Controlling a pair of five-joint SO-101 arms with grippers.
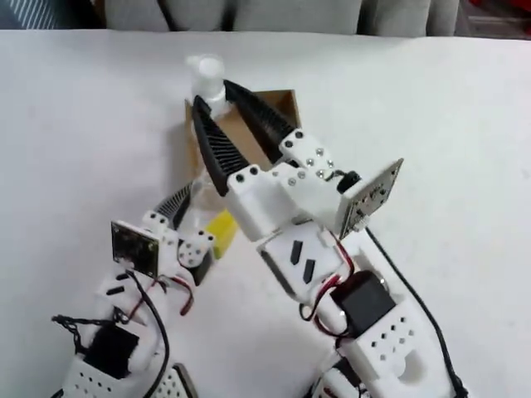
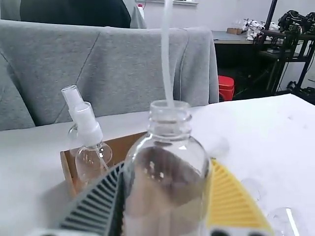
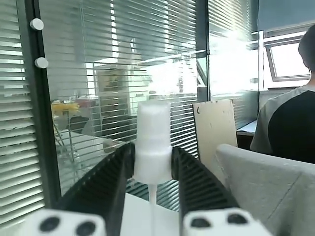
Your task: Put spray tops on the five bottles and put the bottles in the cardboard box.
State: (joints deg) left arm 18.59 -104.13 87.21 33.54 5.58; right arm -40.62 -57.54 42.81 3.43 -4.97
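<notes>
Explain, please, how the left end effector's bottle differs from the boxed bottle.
The held bottle has only a dip tube in its neck; the boxed bottle wears a spray top. The held bottle is clamped in the left end effector; the boxed bottle stands free. Both are clear.

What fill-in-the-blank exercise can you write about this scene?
1. The right gripper is shut on a ____ spray top.
2. The bottle in the left gripper has ____ top on its neck.
3. The capped bottle stands in a box made of ____.
Missing words: white; no; cardboard.
</notes>
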